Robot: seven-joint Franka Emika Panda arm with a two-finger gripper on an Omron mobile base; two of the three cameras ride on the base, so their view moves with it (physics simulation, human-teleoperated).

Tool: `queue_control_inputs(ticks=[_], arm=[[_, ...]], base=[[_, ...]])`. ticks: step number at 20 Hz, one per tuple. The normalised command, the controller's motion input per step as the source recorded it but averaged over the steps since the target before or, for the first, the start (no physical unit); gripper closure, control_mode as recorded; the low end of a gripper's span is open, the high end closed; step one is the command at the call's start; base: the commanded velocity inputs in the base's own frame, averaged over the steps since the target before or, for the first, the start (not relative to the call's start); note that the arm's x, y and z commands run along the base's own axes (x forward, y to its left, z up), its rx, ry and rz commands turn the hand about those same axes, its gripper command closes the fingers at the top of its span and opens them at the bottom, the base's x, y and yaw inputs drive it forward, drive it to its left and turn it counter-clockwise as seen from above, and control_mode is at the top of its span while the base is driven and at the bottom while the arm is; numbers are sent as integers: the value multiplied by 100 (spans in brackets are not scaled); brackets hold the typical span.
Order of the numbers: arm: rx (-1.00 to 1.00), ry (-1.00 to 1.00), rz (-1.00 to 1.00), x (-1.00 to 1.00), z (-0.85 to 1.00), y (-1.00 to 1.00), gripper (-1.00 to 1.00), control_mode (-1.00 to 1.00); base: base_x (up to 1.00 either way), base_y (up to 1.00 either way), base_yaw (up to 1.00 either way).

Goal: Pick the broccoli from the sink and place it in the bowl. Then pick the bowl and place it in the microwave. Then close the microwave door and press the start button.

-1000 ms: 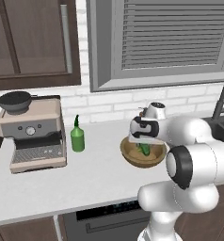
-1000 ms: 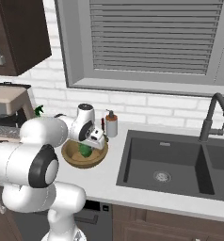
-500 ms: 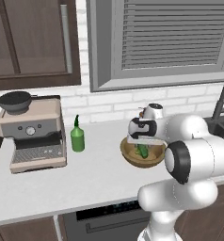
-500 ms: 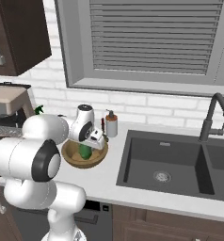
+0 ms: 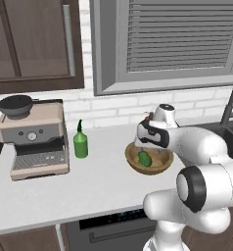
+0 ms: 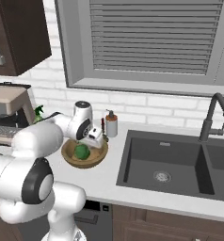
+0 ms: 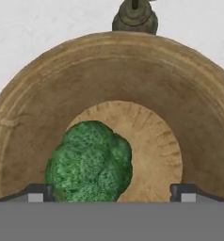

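We hover our two-finger gripper [image 7: 112, 192], jaws spread wide and empty, directly above the round light-brown wooden bowl [image 7: 189, 117], where the bumpy green broccoli [image 7: 90, 164] rests, released inside.

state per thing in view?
broccoli: released, lying in the bowl
bowl: upright on the counter, not gripped
gripper: open, above the bowl
sink: basins bare
green bottle: upright
soap dispenser: upright
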Motion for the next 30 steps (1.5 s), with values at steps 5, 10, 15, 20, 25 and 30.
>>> queue_control_inputs(ticks=[5,10,15,20,25,30], arm=[[4,0,-13,-64,56,-23,-100,-100],[4,0,-9,-58,0,-58,-100,-100],[4,0,-7,-13,0,-58,-100,-100],[9,0,0,5,0,-19,-100,-100],[10,4,0,22,-1,0,-100,-100],[4,6,0,20,-16,0,-100,-100]], base=[[0,0,0],[0,0,0],[0,0,0],[0,0,0],[0,0,0],[0,0,0]])
